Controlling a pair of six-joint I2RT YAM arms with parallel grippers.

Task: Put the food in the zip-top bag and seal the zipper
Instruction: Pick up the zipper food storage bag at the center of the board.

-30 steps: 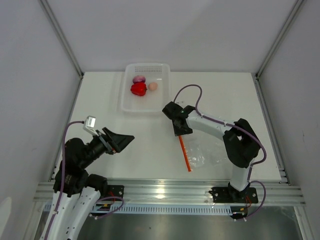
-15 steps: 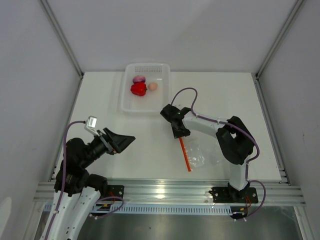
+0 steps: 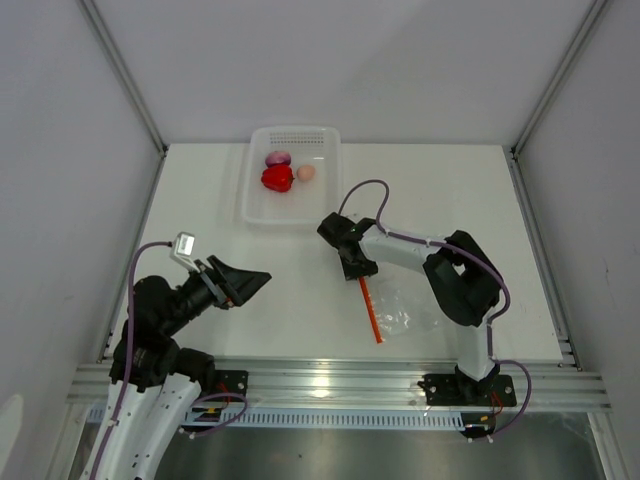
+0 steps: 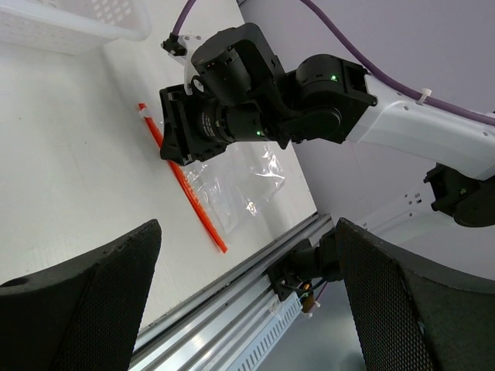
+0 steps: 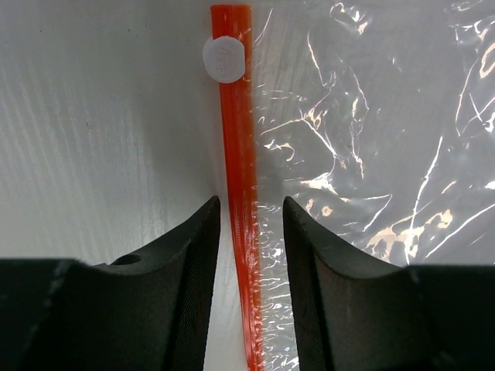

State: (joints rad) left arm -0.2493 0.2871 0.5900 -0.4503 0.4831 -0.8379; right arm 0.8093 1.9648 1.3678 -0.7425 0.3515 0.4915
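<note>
Far left: left claw (image 3: 250,281), spread wide, holding nothing, hanging above the bench (image 3: 300,300), well apart from everything else.

Further back, towards the middle: white tray (image 3: 250,208) with all the food inside. Red pepper piece (image 3: 277,179) in front, purple-pink piece (image 3: 278,158) just behind it, peach egg-like ball (image 3: 306,173) beside. None bagged yet.

Right of centre: right claw (image 5: 249,202), down low at the edge of the zip-top bag (image 3: 410,305). Jaws partly parted on either side of the zipper (image 5: 236,124), with a sliver of gap on each side, so straddling rather than pinching. Round white tab (image 5: 223,59) at the strip's far end.

Bag itself flat and crinkled on the bench near the front edge, with nothing inside. Impossible to tell whether the mouth is parted.

By the look of it, early in the task. Left to do: opening the mouth, carrying three pieces across from the tray, then pressing the strip closed.
</note>
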